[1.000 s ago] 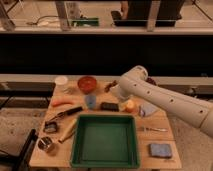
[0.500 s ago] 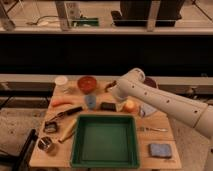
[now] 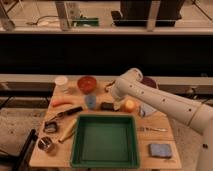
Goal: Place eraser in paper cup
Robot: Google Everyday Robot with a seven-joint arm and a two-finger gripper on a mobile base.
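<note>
Hand (image 3: 109, 88) near eraser (image 3: 107, 106), beside red bowl (image 3: 87, 84)

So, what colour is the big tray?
Green; the tray shows best in camera view. The gripper is beside the red bowl.

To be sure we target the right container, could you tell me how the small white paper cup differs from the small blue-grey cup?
The small white paper cup is pale; the small blue-grey cup is darker. The paper cup stands at the back left beside the red bowl; the blue-grey cup stands mid-table beside the flat black eraser, nearer the gripper, which hangs by that eraser. Both stand upright.
</note>
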